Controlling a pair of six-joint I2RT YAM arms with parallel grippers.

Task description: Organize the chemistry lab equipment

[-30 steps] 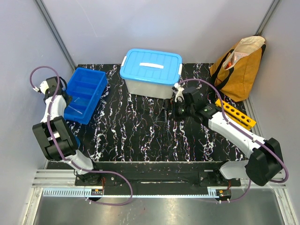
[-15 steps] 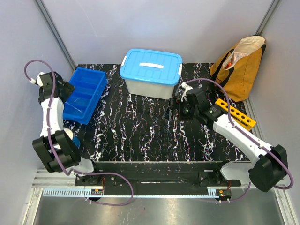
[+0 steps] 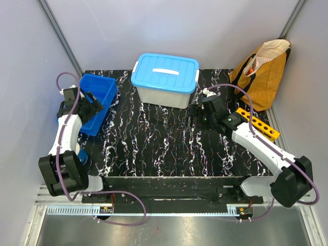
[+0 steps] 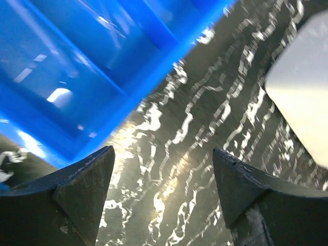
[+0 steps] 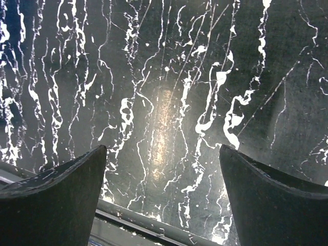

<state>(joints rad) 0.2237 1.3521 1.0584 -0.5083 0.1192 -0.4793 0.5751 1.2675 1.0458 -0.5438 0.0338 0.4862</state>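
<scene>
A yellow-orange rack (image 3: 259, 124) with round holes lies at the table's right edge, beside my right forearm. My right gripper (image 3: 198, 115) hovers in front of the white tub's right corner. In its wrist view it (image 5: 163, 154) is open, with only black marbled table between the fingers. My left gripper (image 3: 95, 105) is at the near right side of the blue divided tray (image 3: 97, 87). In its wrist view it (image 4: 163, 156) is open and empty over the table, just past the tray's edge (image 4: 154, 87). A blue-and-white container shows beside my left forearm.
A large white tub with a blue lid (image 3: 165, 76) stands at the back centre; its corner (image 4: 305, 87) shows in the left wrist view. A brown tote bag (image 3: 262, 72) leans at the back right. A dark strip (image 5: 148, 225) crosses the bottom of the right wrist view.
My left arm has swung from the tray's left side towards its near right side, and its jaws have opened. My right gripper has drifted slightly right and back, still open.
</scene>
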